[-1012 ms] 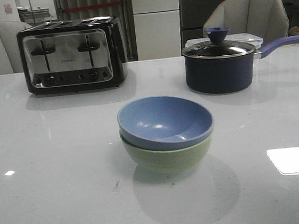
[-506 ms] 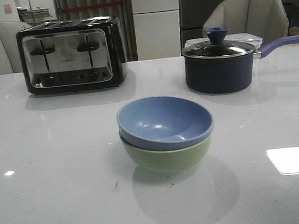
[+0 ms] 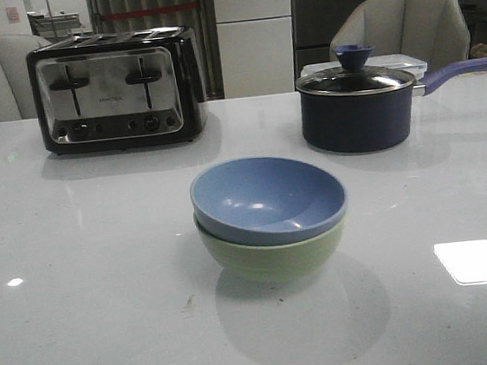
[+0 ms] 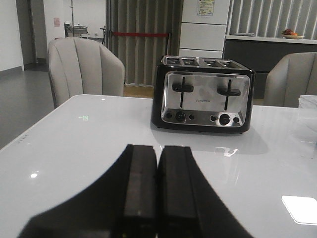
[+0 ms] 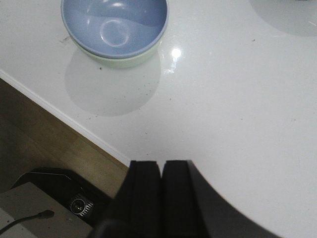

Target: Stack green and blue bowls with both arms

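- Table (image 3: 86,338): white, glossy, fills the lower two thirds of the front frame, bright rectangular glare patch lower right.
- Toaster (image 3: 118,89): black and chrome, four slots, upper left of the front frame; centre of the left wrist view too.
- Saucepan (image 3: 358,108): dark navy, glass lid, purple handle running off to the right edge; upper right.
- Green bowl (image 3: 273,256): pale sage, matte, upright on the table just below frame centre. Round, no long axis.
- Blue bowl (image 3: 268,200): dusty light blue, matte, nested in the green one, mouth up, rim a little above the green rim, slightly tilted.
- Left gripper (image 4: 157,191): black, fingers pressed together, nothing between them; bottom centre of its wrist view, facing the toaster.
- Right gripper (image 5: 161,196): black, also clamped on nothing; bottom centre of its view, stack well apart at upper left.
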You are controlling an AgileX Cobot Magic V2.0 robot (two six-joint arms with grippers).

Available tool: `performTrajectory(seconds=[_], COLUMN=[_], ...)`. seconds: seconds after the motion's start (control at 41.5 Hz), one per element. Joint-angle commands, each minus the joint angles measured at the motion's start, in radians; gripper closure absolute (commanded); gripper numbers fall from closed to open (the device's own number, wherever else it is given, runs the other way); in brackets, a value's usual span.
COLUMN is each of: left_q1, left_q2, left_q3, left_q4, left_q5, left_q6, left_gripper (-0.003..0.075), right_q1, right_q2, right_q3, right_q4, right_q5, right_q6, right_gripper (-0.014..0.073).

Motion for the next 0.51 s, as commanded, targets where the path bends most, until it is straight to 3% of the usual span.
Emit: performTrajectory(seconds=[0.0,0.482], left_q1=[-0.008,-0.049], left_q2=[-0.021,-0.021], left_q3=[0.005,0.005], left_q4=[0.0,0.0], left_q5=[-0.096,-0.096], left_q6=[-0.009,-0.009], left_gripper=[0.0627,0.0627], right_q1=[-0.006,-0.006], right_q2=[-0.005,-0.005], right_q3=[-0.025,-0.025], right_q4=[0.009,0.009], right_q5=[-0.051,-0.051], right_q6=[0.0,0.0], right_gripper=[0.054,0.054])
